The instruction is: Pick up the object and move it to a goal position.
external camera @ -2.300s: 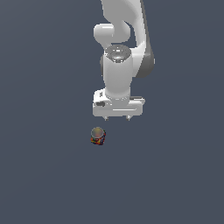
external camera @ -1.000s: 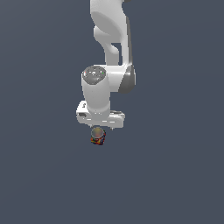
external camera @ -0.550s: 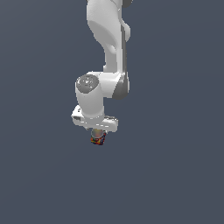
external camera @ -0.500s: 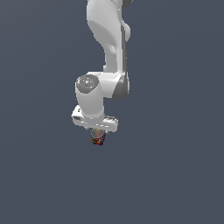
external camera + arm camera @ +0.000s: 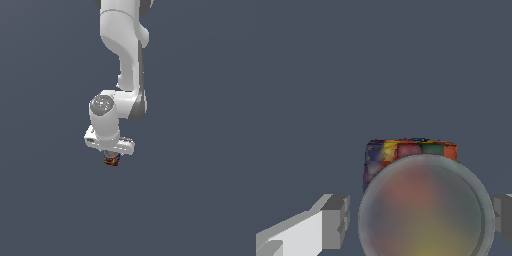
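Note:
The object (image 5: 111, 160) is a tiny squat can with a greyish round top (image 5: 425, 210) and a dark side label with red, orange and yellow patches (image 5: 406, 151). It rests on the flat grey surface. In the exterior view my gripper (image 5: 110, 155) is right on top of it and only the can's lower part shows. The wrist view has the gripper (image 5: 418, 221) open around the can. One finger (image 5: 335, 222) stands a little off the can's side. The other finger (image 5: 502, 219) is at the frame's edge beside the rim.
A plain dark grey surface (image 5: 200, 200) fills both views. The white arm (image 5: 125, 60) rises from the hand toward the top of the exterior view. No other object shows.
Since 2.3 s ago the hand has moved toward the exterior view's left and down until it sits over the can. In the last half second it sank slightly lower; the can has not moved.

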Motion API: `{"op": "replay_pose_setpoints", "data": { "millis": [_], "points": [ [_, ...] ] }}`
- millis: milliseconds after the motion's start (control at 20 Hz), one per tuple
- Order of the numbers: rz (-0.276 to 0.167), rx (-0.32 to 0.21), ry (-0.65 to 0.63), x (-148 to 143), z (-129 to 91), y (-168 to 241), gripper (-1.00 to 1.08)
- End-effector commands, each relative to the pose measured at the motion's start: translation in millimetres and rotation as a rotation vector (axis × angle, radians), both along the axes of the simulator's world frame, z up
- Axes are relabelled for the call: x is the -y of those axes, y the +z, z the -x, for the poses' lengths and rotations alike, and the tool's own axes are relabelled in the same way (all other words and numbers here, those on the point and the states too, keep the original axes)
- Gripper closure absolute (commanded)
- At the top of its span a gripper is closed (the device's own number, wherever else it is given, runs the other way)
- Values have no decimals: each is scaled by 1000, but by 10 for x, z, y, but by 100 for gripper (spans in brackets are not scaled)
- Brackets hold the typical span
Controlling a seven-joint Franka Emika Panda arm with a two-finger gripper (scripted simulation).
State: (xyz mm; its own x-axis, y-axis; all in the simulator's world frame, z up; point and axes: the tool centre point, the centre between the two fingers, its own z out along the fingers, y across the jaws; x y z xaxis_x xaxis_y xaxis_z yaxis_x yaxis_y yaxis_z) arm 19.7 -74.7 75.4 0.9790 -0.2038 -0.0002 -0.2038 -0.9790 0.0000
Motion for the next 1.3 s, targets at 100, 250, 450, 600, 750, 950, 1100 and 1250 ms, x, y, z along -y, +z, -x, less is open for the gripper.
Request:
{"op": "replay_pose_setpoints", "data": {
  "millis": [100, 250, 450, 600, 750, 950, 1100, 1250],
  "points": [
    [0, 0, -1, 4, -2, -159, -92],
    [0, 0, -1, 5, -11, -175, -92],
    [0, 0, -1, 5, -11, -175, 108],
    [0, 0, -1, 5, -11, -175, 108],
    [0, 0, -1, 5, -11, -175, 108],
    [0, -1, -1, 2, 10, -165, 108],
    [0, -1, -1, 6, 51, -152, 108],
    [0, -1, -1, 12, 120, -129, 108]
  ]
}}
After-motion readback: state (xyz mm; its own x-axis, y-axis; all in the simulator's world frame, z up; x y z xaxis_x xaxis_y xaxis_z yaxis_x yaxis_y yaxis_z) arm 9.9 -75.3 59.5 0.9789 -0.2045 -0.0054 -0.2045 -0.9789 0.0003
